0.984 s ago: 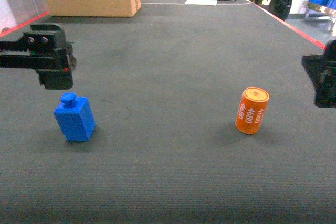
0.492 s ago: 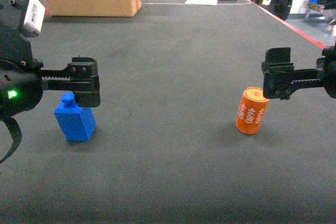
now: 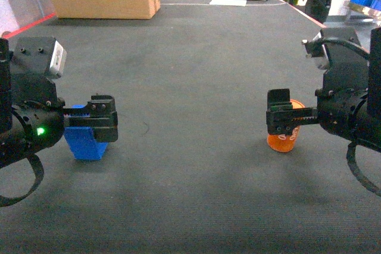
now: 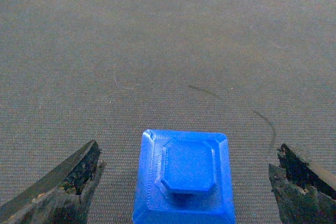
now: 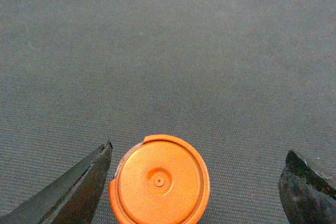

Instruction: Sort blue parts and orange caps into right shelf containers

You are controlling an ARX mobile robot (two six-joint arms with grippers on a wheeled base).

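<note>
Straddling the blue part (image 4: pixel 184 179), the left gripper (image 4: pixel 184 187) stands wide open, fingers clear of both sides; head view hides the part's top behind it. Right gripper (image 5: pixel 191 187) likewise gapes around the orange cap (image 5: pixel 160 180), whose lower edge is cut off. Both parts rest on grey mat (image 3: pixel 196 75).

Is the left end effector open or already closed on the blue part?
Open. In the left wrist view the left end effector shows carpet between each finger and the blue part.
</note>
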